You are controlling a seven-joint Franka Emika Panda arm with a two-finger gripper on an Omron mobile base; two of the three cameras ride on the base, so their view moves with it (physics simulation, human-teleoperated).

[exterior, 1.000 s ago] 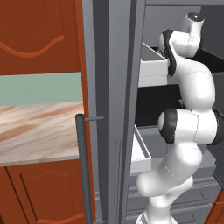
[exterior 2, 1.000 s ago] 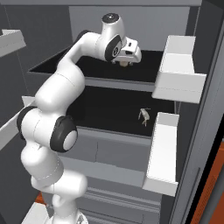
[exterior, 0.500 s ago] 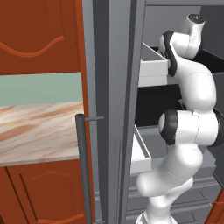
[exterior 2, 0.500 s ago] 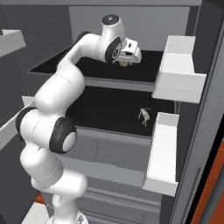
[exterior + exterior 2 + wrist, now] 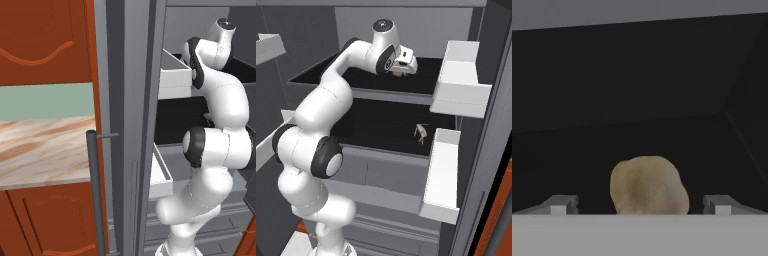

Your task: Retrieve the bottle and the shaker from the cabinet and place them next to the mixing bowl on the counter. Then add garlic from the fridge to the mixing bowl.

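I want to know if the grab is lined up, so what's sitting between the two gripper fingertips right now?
In the hand view, the garlic sits between the open gripper's fingertips, on the dark fridge shelf. Nothing else lies in that gap.

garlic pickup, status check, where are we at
Gripper open, reaching over upper fridge shelf. Garlic sits between the fingertips, not gripped yet. Nothing in the way; small pale item on the shelf below.

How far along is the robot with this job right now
The fridge door already stands open and the arm reaches onto the upper shelf. In hand: the open gripper straddles the garlic, not yet closed on it. Left: grasp it and carry it to the mixing bowl. The bottle and shaker step cannot be judged from here.
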